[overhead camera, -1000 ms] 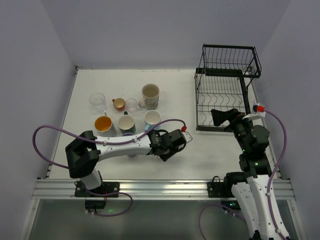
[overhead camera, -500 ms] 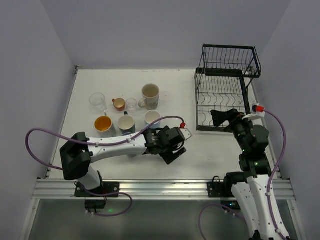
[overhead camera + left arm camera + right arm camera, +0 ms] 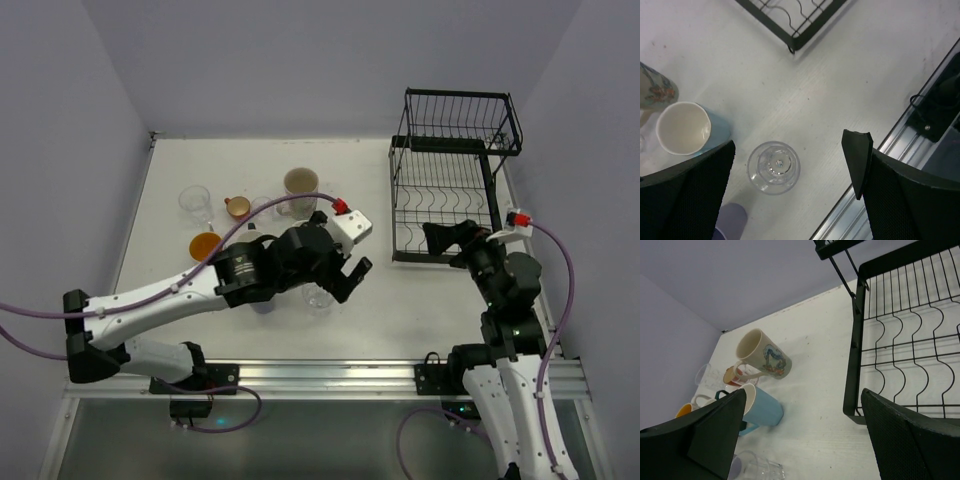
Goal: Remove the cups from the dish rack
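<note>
The black wire dish rack [image 3: 450, 180] stands at the back right, and no cup shows in it. Cups stand in a group on the table left of it: a beige mug [image 3: 300, 190], an orange-red cup [image 3: 237, 207], an orange-yellow mug [image 3: 205, 245] and a clear glass [image 3: 194, 200]. My left gripper [image 3: 795, 155] is open, raised above a clear glass [image 3: 773, 166] that stands free on the table beside a light blue cup [image 3: 682, 128] and a lavender cup [image 3: 732, 220]. My right gripper [image 3: 802, 405] is open and empty at the rack's [image 3: 910, 340] front left corner.
The metal rail [image 3: 320, 375] runs along the table's near edge, close to the clear glass [image 3: 318, 297]. The left arm [image 3: 240, 275] hides some of the cups from above. Walls close in the table on the left, back and right.
My left gripper has opened and let go of the clear glass, which now stands on the table. The left arm has lifted up and away. The right arm has not moved.
</note>
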### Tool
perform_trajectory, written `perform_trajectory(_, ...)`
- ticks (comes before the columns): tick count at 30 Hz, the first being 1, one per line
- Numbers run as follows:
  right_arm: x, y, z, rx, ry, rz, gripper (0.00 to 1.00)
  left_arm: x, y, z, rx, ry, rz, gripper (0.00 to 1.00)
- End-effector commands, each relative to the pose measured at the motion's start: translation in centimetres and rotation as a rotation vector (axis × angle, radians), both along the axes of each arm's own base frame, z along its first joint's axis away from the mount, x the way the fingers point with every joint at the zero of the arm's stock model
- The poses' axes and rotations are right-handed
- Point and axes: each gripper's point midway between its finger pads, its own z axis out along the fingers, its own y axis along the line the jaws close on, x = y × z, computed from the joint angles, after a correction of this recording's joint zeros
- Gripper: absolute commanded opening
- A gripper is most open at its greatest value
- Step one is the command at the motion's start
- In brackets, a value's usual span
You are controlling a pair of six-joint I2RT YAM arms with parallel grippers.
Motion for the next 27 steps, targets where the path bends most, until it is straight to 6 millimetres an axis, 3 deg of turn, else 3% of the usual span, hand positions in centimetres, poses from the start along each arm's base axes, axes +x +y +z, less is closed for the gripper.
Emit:
perform_trajectory(1, -1.7, -0.7, 4.6, -0.020, -0.115, -0.025, 0.99, 0.7, 0.9, 8.5, -0.221, -0.149, 0.038, 1.00)
perform_trajectory(6, -4.1, -1.6, 6.8, -0.036, -0.171, -0.067, 0.99, 0.5, 5.9, 15.2, -0.390, -0.276, 0.122, 1.00)
perform_trajectory(10, -5.9, -2.4, 8.3, -0.047, -0.205, -0.103, 0.99, -0.5, 8.9, 18.0, -0.482, -0.333, 0.126, 1.00)
perform_trajectory(14, -6.9, -3.2, 8.8, -0.057, -0.223, -0.147, 0.99, -1.0, 11.1, 18.0, -0.496, -0.335, 0.151, 1.00)
perform_trajectory(19, -7.9, -3.5, 9.0, -0.058, -0.226, -0.160, 0.99, -1.5, 11.9, 16.3, -0.489, -0.309, 0.148, 1.00)
perform_trajectory(27, -10.0, -4.0, 11.1, -0.065, -0.298, -0.182, 0.99, -1.8, 15.3, 17.9, -0.573, -0.361, 0.211, 1.00)
